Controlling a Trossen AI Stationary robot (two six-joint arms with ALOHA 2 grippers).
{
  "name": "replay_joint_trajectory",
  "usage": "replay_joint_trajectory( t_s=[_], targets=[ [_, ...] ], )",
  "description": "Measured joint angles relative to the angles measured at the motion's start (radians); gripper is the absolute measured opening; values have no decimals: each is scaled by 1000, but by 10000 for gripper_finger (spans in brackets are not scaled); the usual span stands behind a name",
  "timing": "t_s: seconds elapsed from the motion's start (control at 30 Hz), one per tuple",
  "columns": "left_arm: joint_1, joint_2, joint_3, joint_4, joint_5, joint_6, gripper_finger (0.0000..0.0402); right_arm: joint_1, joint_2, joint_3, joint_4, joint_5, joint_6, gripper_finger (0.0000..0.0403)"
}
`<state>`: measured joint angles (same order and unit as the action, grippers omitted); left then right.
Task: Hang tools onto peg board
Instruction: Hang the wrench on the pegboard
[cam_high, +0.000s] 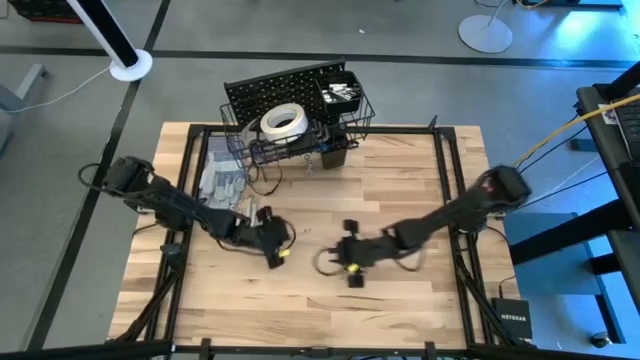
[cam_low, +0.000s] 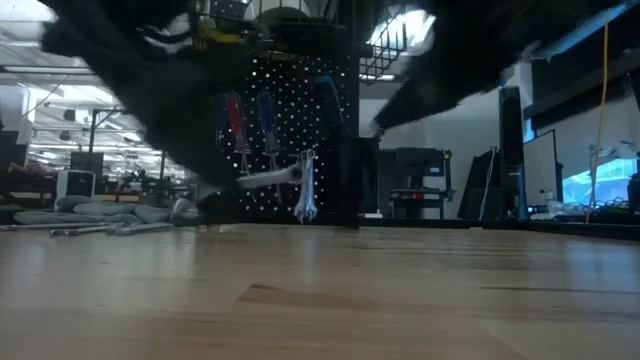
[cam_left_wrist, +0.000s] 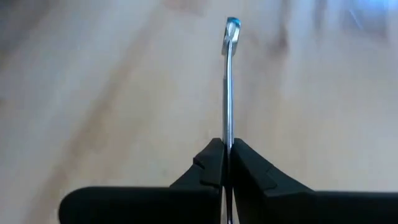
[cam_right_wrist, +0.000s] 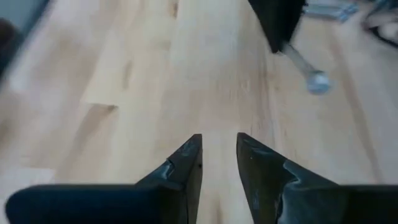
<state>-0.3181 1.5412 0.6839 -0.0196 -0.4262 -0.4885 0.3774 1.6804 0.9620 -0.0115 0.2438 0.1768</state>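
One slim silver metal wrench (cam_left_wrist: 230, 81) sits clamped edge-on between the two dark fingers of the left gripper (cam_left_wrist: 227, 163), its far end sticking out over the pale wooden table (cam_high: 400, 180). That gripper (cam_high: 272, 243) hangs well in front of the black perforated peg board (cam_high: 275, 88), which stands upright at the table's far edge. On the board's front, red- and blue-handled screwdrivers (cam_low: 250, 120) hang side by side, and a second silver wrench (cam_low: 305, 195) dangles just below them. A white tape roll (cam_high: 283, 121) lies in the black wire basket (cam_high: 300, 150) fixed to the board, and a black square cup (cam_high: 333, 150) sits right beside that basket. Grey fabric gloves (cam_high: 218, 180) lie on the table near the board's left end. The right gripper (cam_right_wrist: 217, 163) has its fingers parted with nothing between them; it (cam_high: 350, 262) hovers over the table well in front of the board, just beside the left gripper.
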Motion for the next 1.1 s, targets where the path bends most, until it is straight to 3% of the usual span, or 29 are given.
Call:
replay_joint_trajectory(
  t_s=[0.23,0.33,0.47,0.7,0.87,1.1],
  targets=[
    [157,-1,1,234,-70,61,5,170,-183,-307,272,248,308,105],
    [231,6,1,292,-75,64,7,227,-186,-379,409,359,342,105],
    [298,10,1,299,-75,51,6,260,-171,-426,456,472,343,105],
    [348,24,1,321,-78,26,11,257,-171,-435,459,482,340,106],
    [360,38,-23,353,-169,-34,7,257,-171,-434,459,482,341,106],
    [364,40,-67,434,-188,-55,13,257,-171,-434,464,482,342,106]
  ],
)
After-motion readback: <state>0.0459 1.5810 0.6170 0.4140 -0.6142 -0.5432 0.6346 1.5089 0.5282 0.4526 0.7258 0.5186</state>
